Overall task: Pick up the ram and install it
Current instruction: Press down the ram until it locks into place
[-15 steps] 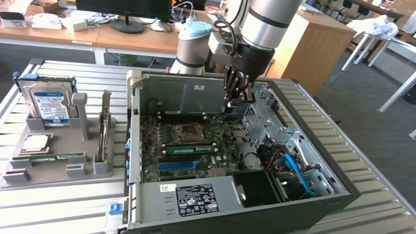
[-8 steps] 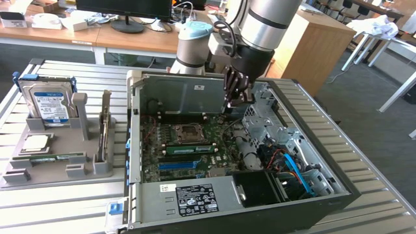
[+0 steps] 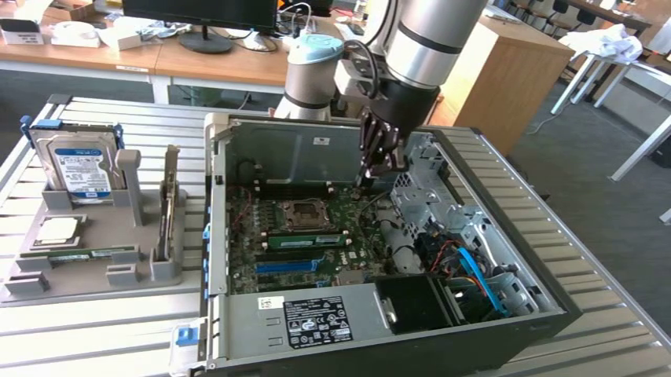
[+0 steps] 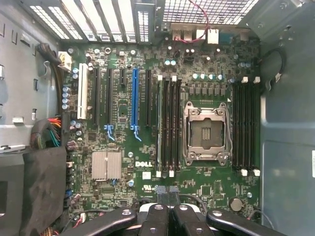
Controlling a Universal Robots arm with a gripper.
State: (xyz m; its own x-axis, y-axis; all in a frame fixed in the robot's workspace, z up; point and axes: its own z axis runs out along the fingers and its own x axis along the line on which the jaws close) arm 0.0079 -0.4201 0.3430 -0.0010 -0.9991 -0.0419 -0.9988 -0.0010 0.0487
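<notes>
A black gripper (image 3: 384, 166) on the silver robot arm hangs with its fingers pressed together inside the open grey metal computer case (image 3: 294, 145), at two o'clock from the square processor socket (image 3: 304, 212) of the green motherboard (image 3: 243, 267). A long green ram stick (image 3: 306, 239) sits in a slot at six o'clock of that socket. At nine o'clock of the case, on the slatted metal table (image 3: 94, 338), a grey plastic tray (image 3: 84, 279) holds a second green ram stick (image 3: 82, 254) lying flat. A square silver processor chip (image 3: 58, 230) lies at eleven o'clock of it, and a blue-labelled metal hard drive (image 3: 75, 169) stands upright beyond.

Bright, even daylight covers the desk (image 3: 105, 330); soft glare streaks the silver arm (image 3: 430, 39) above the claw (image 3: 370, 177); the computer case (image 3: 472, 349) below it sits shaded; beyond the claw, vent slots (image 4: 93, 19) blow out white; the motherboard (image 4: 147, 162) is evenly lit.
</notes>
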